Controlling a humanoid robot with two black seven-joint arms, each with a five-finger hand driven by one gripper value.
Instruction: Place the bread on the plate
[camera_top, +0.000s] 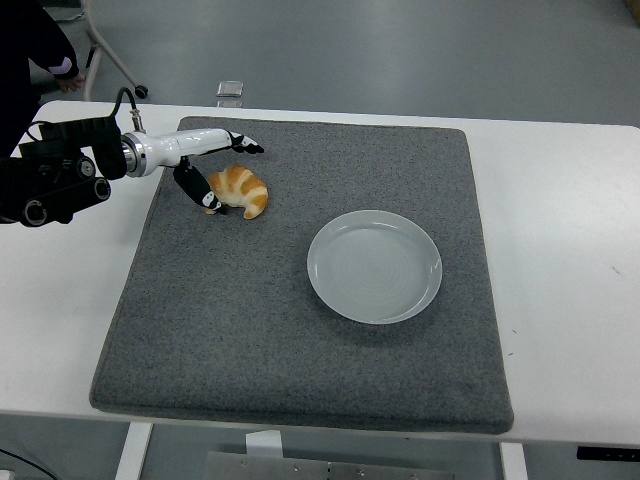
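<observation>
A golden croissant (240, 190) lies on the grey mat (300, 340), toward its far left. An empty white plate (374, 266) sits on the mat to the right of centre. My left hand (222, 172) reaches in from the left edge and straddles the croissant. Its thumb (198, 190) presses the bread's left end while the other fingers (243, 144) stretch out straight behind and above it, apart from the bread. The fingers are spread, not closed around it. The right arm is out of view.
The grey mat covers most of the white table (570, 280). A small clear object (230, 89) lies at the table's far edge. A person's sleeve and hand (62, 72) show at the top left corner.
</observation>
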